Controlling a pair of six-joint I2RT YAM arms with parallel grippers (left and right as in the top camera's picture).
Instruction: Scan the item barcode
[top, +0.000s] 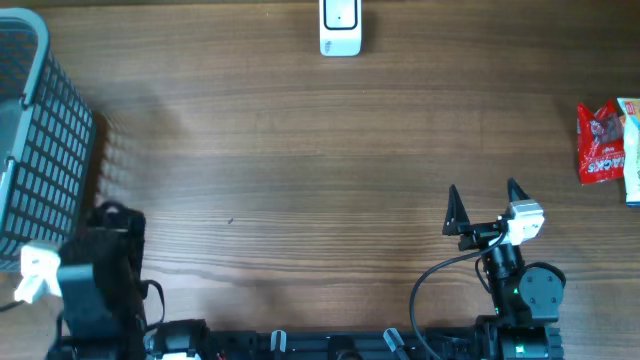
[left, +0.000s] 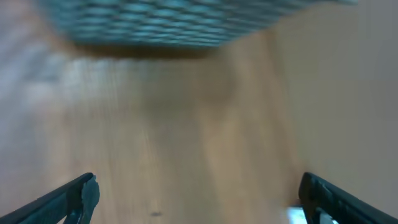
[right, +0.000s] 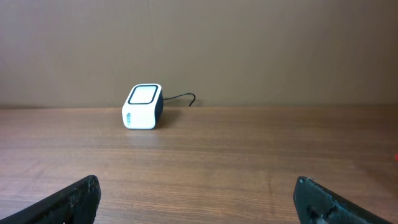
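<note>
- Right fingers (top: 455, 212): spread wide, nothing between them and nothing touched. They hang over the bare table (top: 300, 150) at its near right.
- Right wrist view: one finger tip sits in each lower corner, with only wood grain in the gap. The white scanner (right: 143, 106) stands well ahead, a little left of centre, its cable trailing off behind it.
- Left fingers (left: 68, 199): also spread wide and holding nothing (this view is blurred, but the gap shows plain wood). The mesh wall of the basket (top: 40, 150) is just ahead of them, at the table's left end.
- Item: the red snack packet (top: 600, 143) lies flat at the right edge of the table, well apart from both arms and from the scanner.
- A second pack (top: 630, 150) lies just beside the packet, cut off by the frame (cannot tell what it is, or whether the two touch).
- Overhead, the scanner sits at the far edge, near the middle.
</note>
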